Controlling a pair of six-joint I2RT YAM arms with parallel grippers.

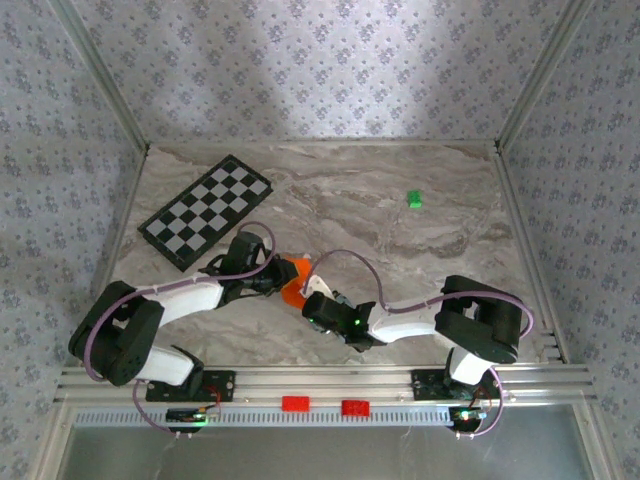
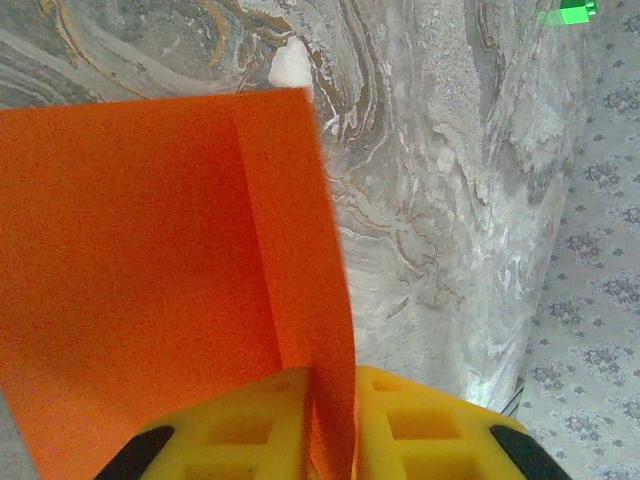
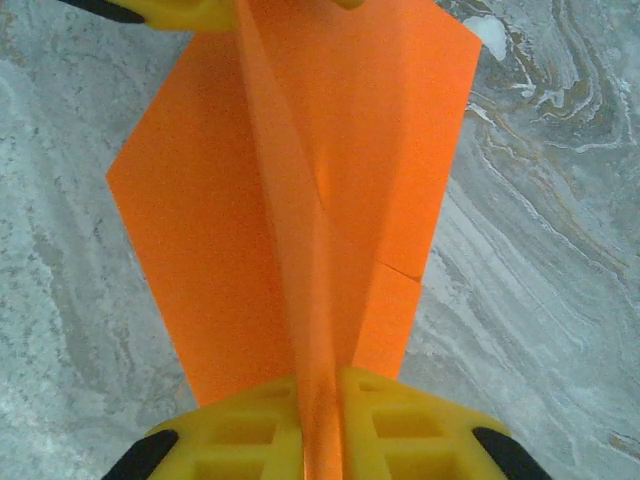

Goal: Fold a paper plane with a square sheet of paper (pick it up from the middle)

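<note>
Orange paper (image 3: 300, 200) mid-fold: centre crease in, angled flaps done, dart shape forming. Sits between arms, toward desk (image 1: 400, 260) near edge. Left claw (image 2: 330, 400) pinched tight on one end, right claw (image 3: 320, 400) clamped on crease. Likely left: wing folds, final creasing.

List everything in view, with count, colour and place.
orange paper: one, bright orange, part-folded with a centre crease, gripped between both grippers near the table's middle
checkered board: one, black and white, far left of the table
green block: one, green, far right of the table
red blocks: two, red, on the near rail between the arm bases
table: one, grey-brown marble pattern
left gripper: one, yellow fingers, shut on the orange paper
right gripper: one, yellow fingers, shut on the orange paper
</note>
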